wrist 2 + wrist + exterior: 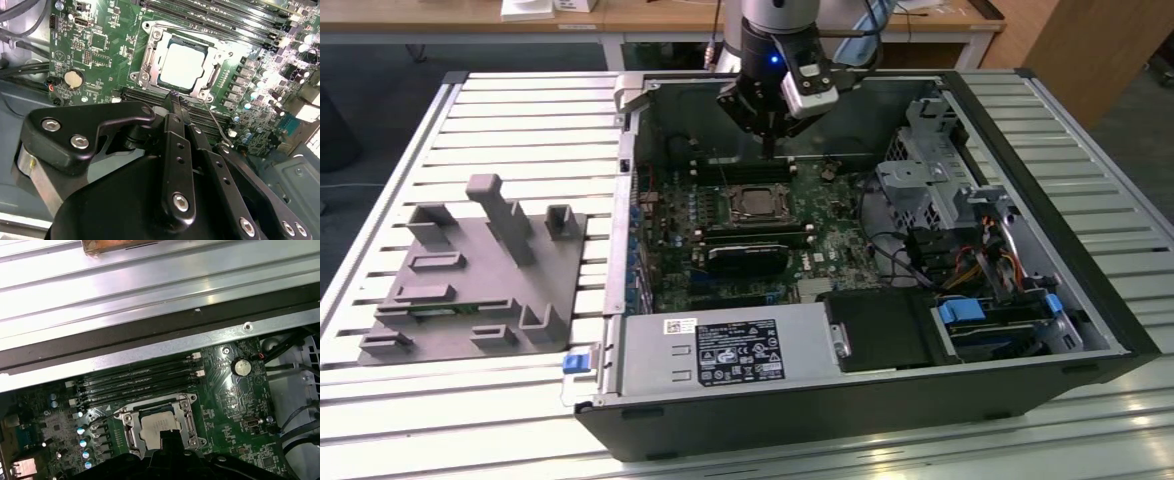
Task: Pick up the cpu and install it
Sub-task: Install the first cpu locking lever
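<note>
Hovering: gripper [176, 97] just beside socket [148, 60], over memory slots [720, 168] | fingers [175, 131] pressed together, empty | cpu [184, 67] lies flat in socket, seemingly placed, hence nothing held.

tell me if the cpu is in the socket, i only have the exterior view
Observer: Yes. In both wrist views the cpu lies flat in the socket, silvery lid up, with the metal frame around it.
Operator: is the tool holding anything
Observer: No. In the second wrist view the tool is shut, with nothing between its fingers.
</note>
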Controlling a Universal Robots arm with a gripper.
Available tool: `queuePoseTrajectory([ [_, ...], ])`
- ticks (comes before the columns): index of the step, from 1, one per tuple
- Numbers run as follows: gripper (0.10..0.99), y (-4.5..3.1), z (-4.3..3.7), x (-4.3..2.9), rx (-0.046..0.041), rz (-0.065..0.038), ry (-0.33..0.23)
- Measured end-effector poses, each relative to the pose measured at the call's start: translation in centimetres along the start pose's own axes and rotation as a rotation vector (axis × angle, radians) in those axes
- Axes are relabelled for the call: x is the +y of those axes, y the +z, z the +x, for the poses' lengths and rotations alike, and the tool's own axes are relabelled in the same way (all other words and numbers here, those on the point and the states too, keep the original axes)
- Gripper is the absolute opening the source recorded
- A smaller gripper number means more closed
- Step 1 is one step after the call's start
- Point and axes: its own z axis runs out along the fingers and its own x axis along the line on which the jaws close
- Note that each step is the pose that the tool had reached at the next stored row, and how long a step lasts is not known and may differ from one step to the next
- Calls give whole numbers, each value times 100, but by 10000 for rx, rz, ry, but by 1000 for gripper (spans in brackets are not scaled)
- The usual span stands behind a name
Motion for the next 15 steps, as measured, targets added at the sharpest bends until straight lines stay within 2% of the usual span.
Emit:
queuePoseTrajectory([
  [5, 106, 2, 6, -2, 5, -10, -288],
  [9, 106, 3, 50, -12, 10, -16, -539],
  [15, 106, 4, 54, -14, 14, -22, -796],
])
